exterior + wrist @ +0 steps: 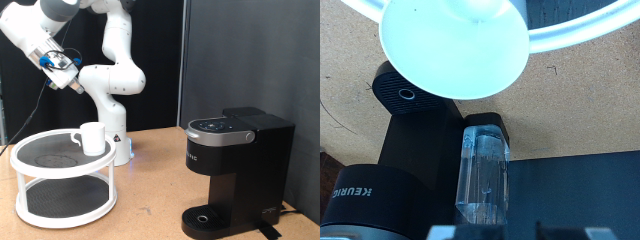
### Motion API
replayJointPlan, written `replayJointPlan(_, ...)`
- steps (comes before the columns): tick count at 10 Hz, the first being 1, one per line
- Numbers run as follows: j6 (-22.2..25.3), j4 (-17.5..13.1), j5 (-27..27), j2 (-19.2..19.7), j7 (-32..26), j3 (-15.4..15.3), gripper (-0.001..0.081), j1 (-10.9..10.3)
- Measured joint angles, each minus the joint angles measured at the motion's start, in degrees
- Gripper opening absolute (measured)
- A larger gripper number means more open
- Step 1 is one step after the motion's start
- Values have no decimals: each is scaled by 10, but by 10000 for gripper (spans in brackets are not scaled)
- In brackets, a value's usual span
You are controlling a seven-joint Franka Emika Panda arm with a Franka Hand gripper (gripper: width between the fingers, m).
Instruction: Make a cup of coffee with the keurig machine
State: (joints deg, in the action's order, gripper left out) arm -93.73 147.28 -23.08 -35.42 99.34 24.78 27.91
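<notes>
Your jaws (66, 62) are hovering at ten o'clock, grip state unclear to you, above the plain white ceramic cup (92, 138); the black boxy keurig machine (235, 170) is sitting at four o'clock.

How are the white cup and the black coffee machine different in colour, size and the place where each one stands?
The cup is white; the keurig machine is black with a silver-rimmed top. The cup is small, the machine far bigger and boxy. The cup stands on the top shelf of a white round rack at the exterior view's left; the machine stands on the table at the right. Both are upright, and the gripper, high above the rack, touches neither.
</notes>
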Motion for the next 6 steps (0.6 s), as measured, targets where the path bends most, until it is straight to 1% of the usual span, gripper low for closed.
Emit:
replayJointPlan(2, 0, -1, 5, 5, 3, 4, 0, 2)
replayJointPlan(4, -14, 0, 9, 22, 5, 7, 0, 5)
replayJointPlan(5, -28, 2, 10, 34, 5, 7, 92, 6)
replayJointPlan(6, -41, 4, 12, 46, 4, 8, 92, 7)
